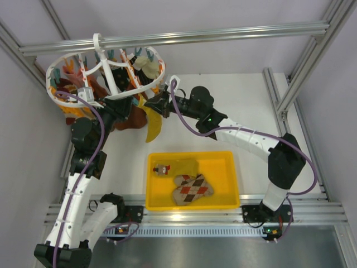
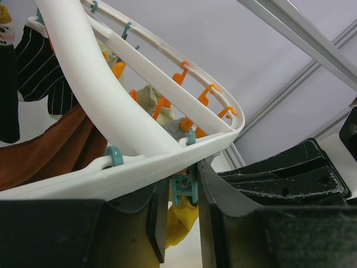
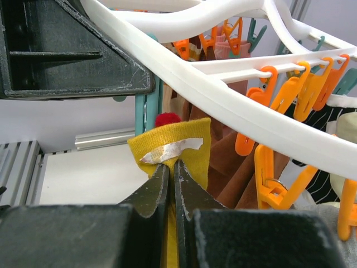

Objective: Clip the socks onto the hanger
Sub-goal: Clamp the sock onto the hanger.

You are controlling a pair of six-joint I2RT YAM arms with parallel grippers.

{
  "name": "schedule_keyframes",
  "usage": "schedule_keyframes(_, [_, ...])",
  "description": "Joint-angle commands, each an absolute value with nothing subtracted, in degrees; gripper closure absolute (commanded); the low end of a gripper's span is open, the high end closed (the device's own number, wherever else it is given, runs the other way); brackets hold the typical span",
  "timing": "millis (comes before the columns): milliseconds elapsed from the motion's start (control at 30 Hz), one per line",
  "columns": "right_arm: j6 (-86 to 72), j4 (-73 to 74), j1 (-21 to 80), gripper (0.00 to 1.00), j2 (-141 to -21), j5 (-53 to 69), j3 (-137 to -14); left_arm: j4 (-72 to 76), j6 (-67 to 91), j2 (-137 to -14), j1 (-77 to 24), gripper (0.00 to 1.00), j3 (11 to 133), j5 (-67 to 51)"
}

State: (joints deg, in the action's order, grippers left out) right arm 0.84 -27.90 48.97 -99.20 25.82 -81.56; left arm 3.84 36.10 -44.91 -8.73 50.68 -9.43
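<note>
Your right gripper [image 3: 171, 166] has its jaws almost closed on the cuff of the yellow sock [image 3: 187, 134], pinching it just below a white label [image 3: 170, 151]. Only that wrist view shows the grip up close. It also shows the cuff held up right under the hanger [image 3: 223, 103] rim, with a teal clip [image 3: 145, 111] just behind it.

From your left wrist view you see that clip from the other side. It hangs from the rim between the left gripper [image 2: 182, 180] fingers, which are narrowed around it and seem to press its sides. The yellow fabric droops directly below the clip.

The top view shows neither grip up close. It does show both arms meeting at the hanger's near right edge, with the yellow sock dangling there beside brown socks [image 1: 129, 118]. It alone shows the yellow bin [image 1: 192, 154] between the arm bases, where an argyle sock [image 1: 192, 188] lies well apart from the hanger.
</note>
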Motion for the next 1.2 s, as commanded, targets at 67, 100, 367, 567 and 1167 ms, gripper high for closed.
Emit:
schedule_keyframes(67, [0.35, -31.02, 49.04, 1.00, -100.11, 26.98, -85.51, 2.81, 36.39, -47.11, -8.88, 1.00, 51.50, -12.83])
schedule_keyframes(100, [0.35, -31.03, 49.13, 1.00, -100.19, 27.07, -85.69, 2.73, 36.39, -47.20, -8.79, 1.00, 51.42, -12.83])
schedule_keyframes(367, [0.35, -30.94, 49.75, 1.00, -100.99, 27.60, -87.19, 2.90, 36.30, -47.29, -8.79, 1.00, 51.50, -12.39])
schedule_keyframes(567, [-1.67, -30.67, 49.40, 1.00, -100.20, 27.33, -86.66, 0.62, 34.28, -46.67, -8.79, 0.81, 51.94, -9.59])
schedule_keyframes(1167, [-1.93, -28.83, 47.11, 1.00, -98.17, 26.98, -84.55, 0.70, 31.73, -40.79, -8.88, 0.37, 50.80, -11.25])
